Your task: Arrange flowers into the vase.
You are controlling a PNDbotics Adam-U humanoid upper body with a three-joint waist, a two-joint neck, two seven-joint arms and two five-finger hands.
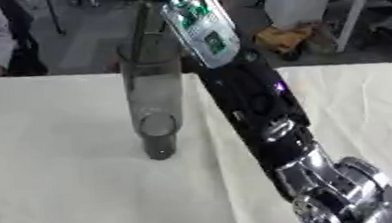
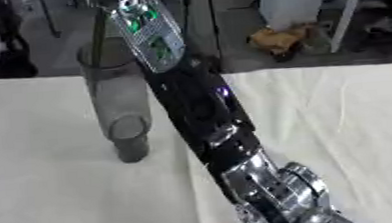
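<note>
The right arm is being extended from the near right corner of the table diagonally up toward the far edge, its forearm passing just beside the vase on the vase's right. The hand at its end is being carried past the top of both views, above the vase mouth; only the wrist section with green circuit boards is being shown, so whether the fingers are curled or straight, and what they may be holding, cannot be told.

A dark thin stem is being seen running from the top of the picture down into the vase mouth. Judged from the task, this is being taken for a flower stalk being lowered in; its bloom is out of view, so this is not being confirmed. The arm is probably being held high so that a long stalk can be dropped in from above without tipping the vase.

The vase, a tall clear glass cylinder, is being stood upright on the white cloth, toward the far edge and near the middle of the table's width. Its lower part is being seen as empty of stems; no water level is being made out.

The left hand is not being shown in either view.

Step in hand, as judged: insertion of a stem.
</note>
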